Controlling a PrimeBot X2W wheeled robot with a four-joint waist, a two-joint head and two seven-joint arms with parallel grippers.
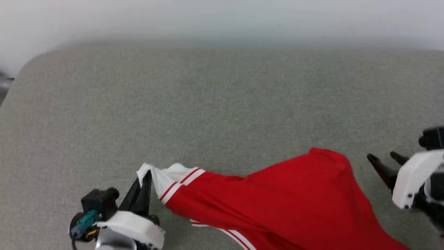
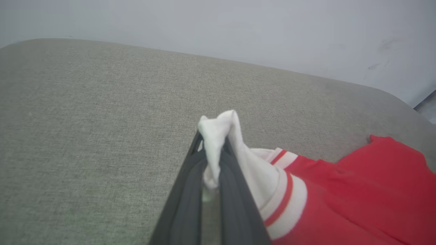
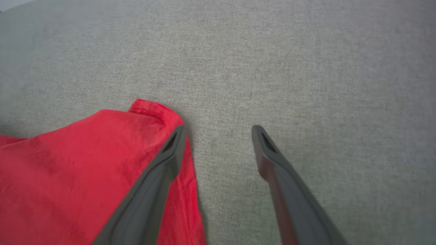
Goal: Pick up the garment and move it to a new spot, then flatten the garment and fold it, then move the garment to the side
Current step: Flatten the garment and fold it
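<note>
1. Carrier: a grey upholstered surface (image 1: 208, 104) with a rounded far-left corner, set against a pale wall (image 2: 238, 27).
2. The garment (image 1: 284, 201), bright red, lies on the near part of the surface, right of its middle. It runs toward the near edge, and one red corner (image 3: 153, 109) points toward the far edge.
3. Its red sleeve (image 1: 163, 177), with a white end bordered by red-and-white striped trim (image 1: 182, 184), stretches toward the left edge.
4. The left gripper (image 1: 148, 173) has its fingers (image 2: 235, 190) pressed together on the white tip of the sleeve, which bunches above them.
5. The right gripper (image 1: 381, 155) has its fingers (image 3: 272, 163) spread apart with nothing between them, just beside the garment's red corner. Whether one finger touches the cloth cannot be told.
</note>
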